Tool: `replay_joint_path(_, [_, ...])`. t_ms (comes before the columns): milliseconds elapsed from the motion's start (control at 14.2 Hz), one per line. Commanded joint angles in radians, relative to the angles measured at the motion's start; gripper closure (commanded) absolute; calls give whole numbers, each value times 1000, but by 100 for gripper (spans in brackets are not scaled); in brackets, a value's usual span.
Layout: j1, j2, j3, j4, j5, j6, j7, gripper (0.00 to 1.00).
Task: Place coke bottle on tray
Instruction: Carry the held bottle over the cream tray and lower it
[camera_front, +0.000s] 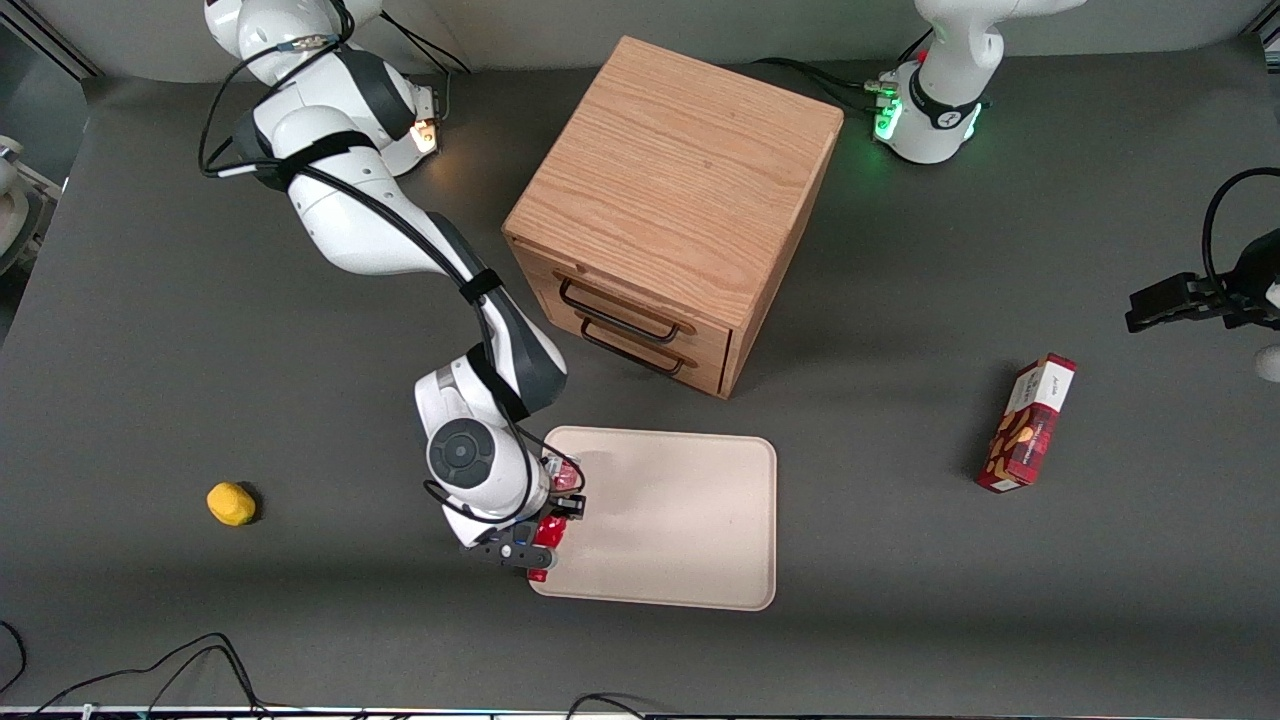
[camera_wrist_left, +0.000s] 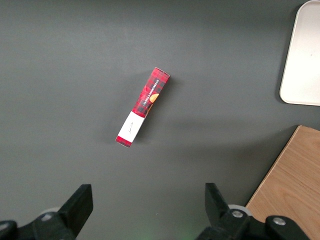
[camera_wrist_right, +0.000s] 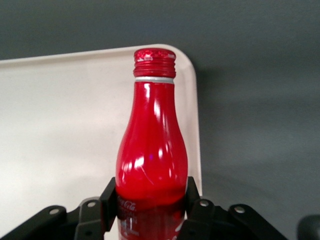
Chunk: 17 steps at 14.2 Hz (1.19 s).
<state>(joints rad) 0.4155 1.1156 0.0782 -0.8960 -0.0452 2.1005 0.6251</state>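
Observation:
The red coke bottle (camera_wrist_right: 151, 150) with its red cap lies lengthwise in my gripper (camera_wrist_right: 150, 200), whose two black fingers press against its sides. In the front view only bits of the coke bottle (camera_front: 547, 532) show under the gripper (camera_front: 540, 540), at the corner of the beige tray (camera_front: 680, 520) nearest the working arm and the front camera. In the right wrist view the tray (camera_wrist_right: 60, 125) spreads under the bottle, whose cap is by the rounded corner. Whether the bottle rests on the tray or hangs just above it I cannot tell.
A wooden two-drawer cabinet (camera_front: 670, 210) stands just farther from the front camera than the tray. A red snack box (camera_front: 1028, 424) lies toward the parked arm's end of the table, also seen as the snack box (camera_wrist_left: 143, 106). A small yellow object (camera_front: 231, 503) lies toward the working arm's end.

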Motion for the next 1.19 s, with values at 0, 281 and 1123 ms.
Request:
replay_joint_path(0, [22, 39, -26, 60, 4, 18, -12, 100])
replay_joint_path(281, [22, 40, -28, 45, 2, -17, -90, 100])
replay_joint_path(1123, [22, 24, -32, 43, -8, -65, -127, 0])
